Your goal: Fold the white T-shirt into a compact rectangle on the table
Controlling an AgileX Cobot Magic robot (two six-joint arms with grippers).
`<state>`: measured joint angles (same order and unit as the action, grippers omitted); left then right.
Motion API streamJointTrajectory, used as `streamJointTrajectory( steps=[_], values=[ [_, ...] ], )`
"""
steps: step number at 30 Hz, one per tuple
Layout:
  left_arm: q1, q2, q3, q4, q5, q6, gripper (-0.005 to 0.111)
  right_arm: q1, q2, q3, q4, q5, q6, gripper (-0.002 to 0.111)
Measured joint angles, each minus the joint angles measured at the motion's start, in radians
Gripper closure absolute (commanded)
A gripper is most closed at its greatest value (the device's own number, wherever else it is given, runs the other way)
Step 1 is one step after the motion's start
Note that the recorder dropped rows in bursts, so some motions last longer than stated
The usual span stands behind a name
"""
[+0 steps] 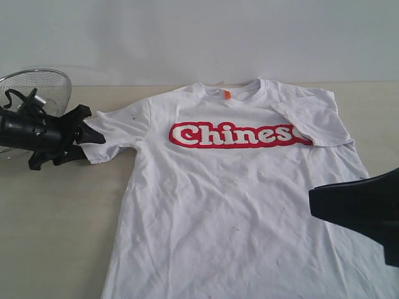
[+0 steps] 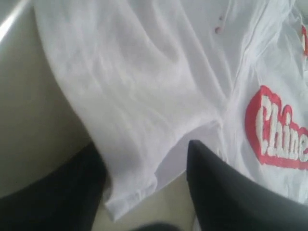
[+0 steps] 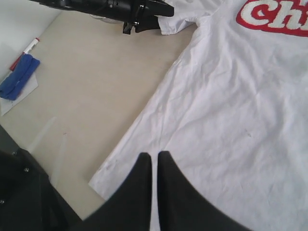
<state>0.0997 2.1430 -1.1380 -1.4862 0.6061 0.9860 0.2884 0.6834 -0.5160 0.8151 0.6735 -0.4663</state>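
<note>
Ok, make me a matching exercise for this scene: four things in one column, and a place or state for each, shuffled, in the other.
Things:
1. left gripper
2. right gripper
3. wire basket
4. right-side sleeve

States:
A. shut, over the white T-shirt's lower part
B. folded in over the end of the lettering
C. open, astride the other sleeve's hem
D. at the table's back edge, far left of the exterior view

Pairs: 1-C, 2-A, 3-D, 4-B
</note>
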Motion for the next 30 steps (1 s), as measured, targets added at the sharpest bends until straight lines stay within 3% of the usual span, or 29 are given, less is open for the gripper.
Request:
streamJointTrajectory(
  steps=[6,9,12,22,30],
  values=[
    [-0.012,0.009,-0.002,-0.089,0.0,0.074,0.06,0.0,0.0,0.0,0.0,-0.013,-0.002,0.108],
    [-0.013,0.013,-0.002,-0.144,-0.004,0.096,0.077,0.0,0.0,0.0,0.0,-0.013,-0.002,0.108],
    [-0.013,0.017,-0.002,-0.206,-0.006,0.13,0.101,0.0,0.0,0.0,0.0,-0.013,-0.002,0.108],
    [-0.029,0.019,-0.029,-0.247,-0.008,0.195,0.102,0.0,0.0,0.0,0.0,-0.013,-0.002,0.108],
    [-0.113,0.009,-0.109,-0.247,-0.013,0.254,0.102,0.0,0.0,0.0,0.0,-0.013,-0.004,0.108]
  ],
)
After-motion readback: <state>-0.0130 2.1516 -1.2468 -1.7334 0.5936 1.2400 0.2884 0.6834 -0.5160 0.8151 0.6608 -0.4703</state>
